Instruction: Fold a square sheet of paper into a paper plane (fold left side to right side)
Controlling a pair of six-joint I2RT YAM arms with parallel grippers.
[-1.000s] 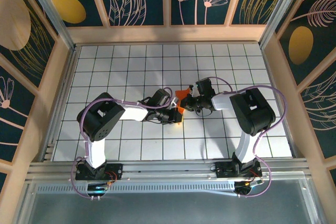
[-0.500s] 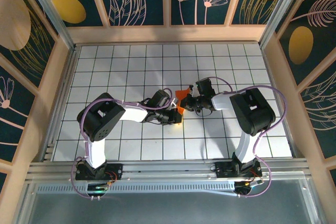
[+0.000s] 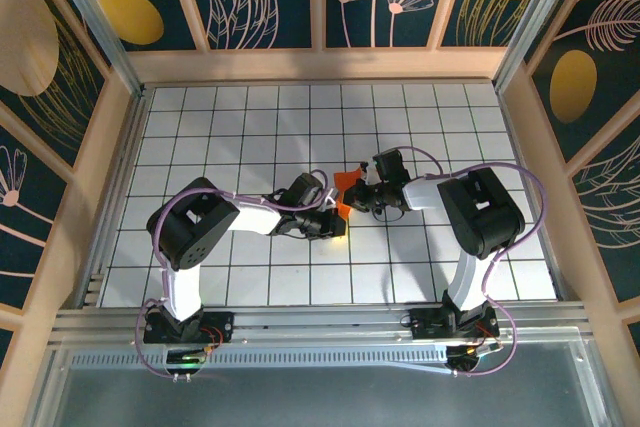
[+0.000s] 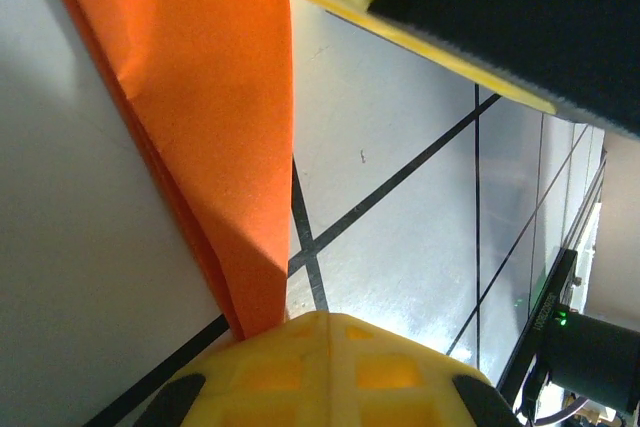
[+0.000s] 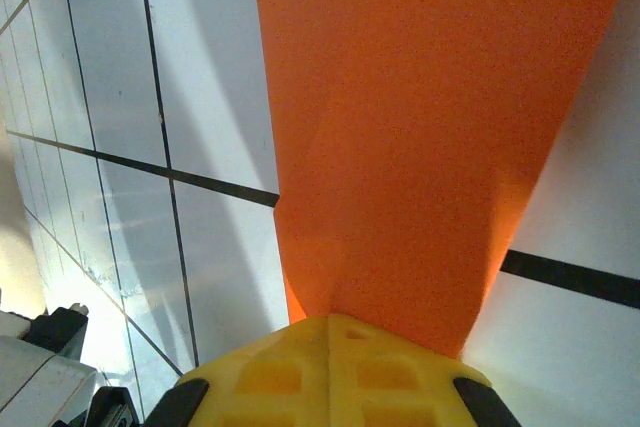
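Orange sheet of paper [image 3: 346,184], creased into a pointed wedge, lying near the middle of the table [image 3: 250,127] between the two hands.

In the wrist view of the left hand [image 3: 334,221], the two fingers are shut together. The sheet [image 4: 220,147] runs up to them across the grid lines [image 4: 400,187], and nothing is pinched.

At the right hand [image 3: 361,196], both fingers [image 5: 330,367], shut together, meet the narrow end of the sheet [image 5: 420,147]. Whether it grips cannot be told.

Handling, as judged: the paper is very light, thin and limp. It will slide easily on the smooth table and will crumple or tear under a hard pinch. It is best taken at a free edge or corner while the other hand pins the fold.

Obstacles: each arm crowds the other above the sheet. The wooden walls [image 3: 112,157] stand well apart from it.
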